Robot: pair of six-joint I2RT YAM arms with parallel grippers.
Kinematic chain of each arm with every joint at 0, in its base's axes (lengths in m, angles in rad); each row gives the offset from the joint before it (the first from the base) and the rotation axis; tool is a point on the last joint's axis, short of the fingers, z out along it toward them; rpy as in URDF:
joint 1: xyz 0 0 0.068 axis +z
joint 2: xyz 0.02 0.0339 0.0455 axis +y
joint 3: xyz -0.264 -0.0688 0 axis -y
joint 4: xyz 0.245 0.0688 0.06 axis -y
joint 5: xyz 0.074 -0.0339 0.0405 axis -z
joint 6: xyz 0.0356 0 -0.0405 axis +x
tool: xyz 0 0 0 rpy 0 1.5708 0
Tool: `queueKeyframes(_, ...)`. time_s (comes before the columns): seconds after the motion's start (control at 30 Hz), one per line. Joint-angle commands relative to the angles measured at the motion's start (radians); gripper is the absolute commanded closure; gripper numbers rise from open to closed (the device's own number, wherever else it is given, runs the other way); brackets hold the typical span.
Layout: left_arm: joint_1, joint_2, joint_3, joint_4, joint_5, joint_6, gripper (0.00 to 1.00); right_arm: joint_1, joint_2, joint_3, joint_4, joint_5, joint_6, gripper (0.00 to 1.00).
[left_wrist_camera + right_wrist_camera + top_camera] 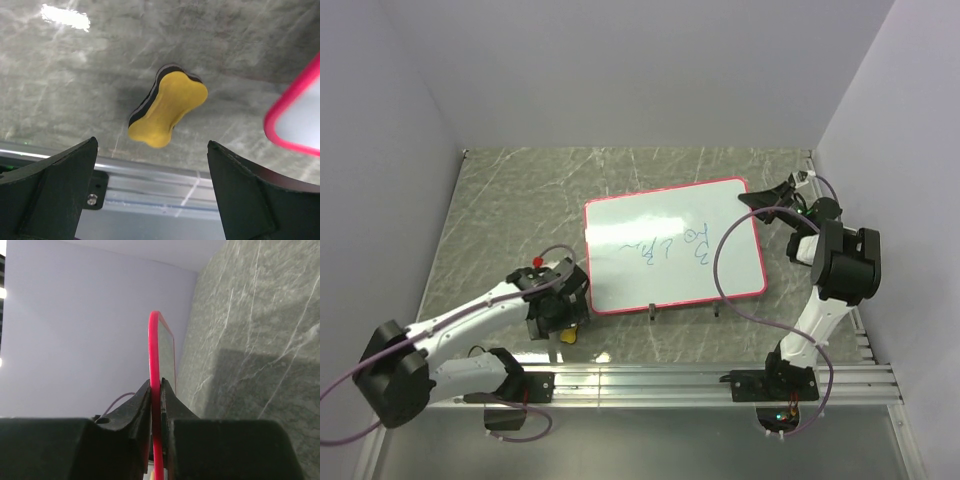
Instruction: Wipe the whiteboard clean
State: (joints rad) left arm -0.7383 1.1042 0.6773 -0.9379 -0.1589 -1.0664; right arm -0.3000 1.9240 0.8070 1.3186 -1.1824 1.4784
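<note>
The whiteboard lies mid-table, white with a red-pink frame, blue scribbles and two black clips on its near edge. My right gripper is shut on its right far edge; the right wrist view shows the frame edge-on, clamped between the fingers. A yellow bone-shaped sponge with a dark underside lies on the table near the board's near left corner. My left gripper is open and empty above the sponge. In the top view it mostly hides the sponge.
A grey marbled tabletop is enclosed by pale walls on three sides. A metal rail with the arm bases runs along the near edge and shows in the left wrist view. Purple cables loop over both arms.
</note>
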Motion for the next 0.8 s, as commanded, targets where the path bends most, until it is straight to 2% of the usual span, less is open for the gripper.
queueKeyframes(0.0, -0.041, 0.078, 0.022, 0.047, -0.054, -0.03, 0.04, -0.011, -0.074, -0.002, 0.103, -0.003, 0.002, 0.99)
queueKeyframes(0.13, -0.082, 0.186, 0.03, 0.031, -0.1, -0.067, 0.1, -0.024, -0.077, -0.003, 0.123, -0.006, 0.017, 1.0)
queueKeyframes(0.27, -0.096, 0.241, 0.024, 0.073, -0.131, -0.083, 0.1, -0.031, -0.082, -0.002, 0.125, -0.008, 0.023, 1.0)
queueKeyframes(0.43, -0.096, 0.292, 0.021, 0.178, -0.168, -0.018, 0.1, -0.036, -0.085, -0.005, 0.136, -0.009, 0.036, 1.0)
queueKeyframes(0.57, -0.095, 0.261, 0.024, 0.226, -0.215, 0.043, 0.12, -0.037, -0.08, -0.002, 0.146, -0.01, 0.046, 1.0)
queueKeyframes(0.67, -0.085, 0.25, -0.004, 0.281, -0.202, 0.078, 0.16, -0.037, -0.079, -0.002, 0.153, -0.011, 0.054, 1.0)
queueKeyframes(0.77, -0.067, 0.261, -0.048, 0.344, -0.163, 0.088, 0.26, -0.041, -0.08, -0.002, 0.148, -0.011, 0.053, 1.0)
